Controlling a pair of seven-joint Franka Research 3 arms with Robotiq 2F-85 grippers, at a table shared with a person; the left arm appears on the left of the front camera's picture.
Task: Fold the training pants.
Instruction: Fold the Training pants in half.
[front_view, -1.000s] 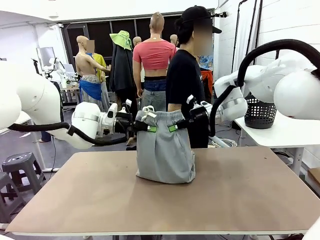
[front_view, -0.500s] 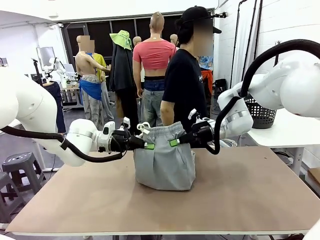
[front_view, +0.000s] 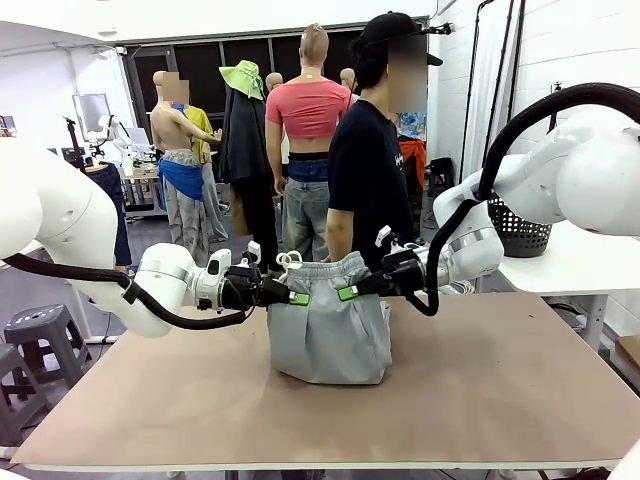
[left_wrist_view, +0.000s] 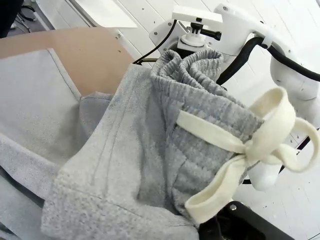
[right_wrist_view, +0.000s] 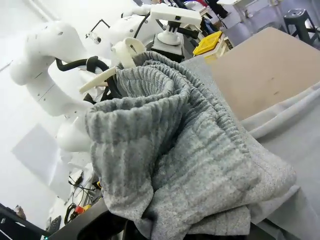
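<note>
One pair of light grey soft jersey training pants (front_view: 329, 325) stands bunched on the brown surface (front_view: 480, 390), its lower part resting there. The left gripper (front_view: 297, 297) and right gripper (front_view: 349, 292) each pinch the ribbed waistband between green-padded fingers, holding it up. One white drawstring bow (left_wrist_view: 250, 150) hangs at the waistband. Behind stands one person (front_view: 368, 165), partly hidden.

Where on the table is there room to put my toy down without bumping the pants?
The brown table is bare right of the light grey jersey training pants, left of them, and along the near edge. The middle is crowded: the left gripper and right gripper hold the waistband there.
</note>
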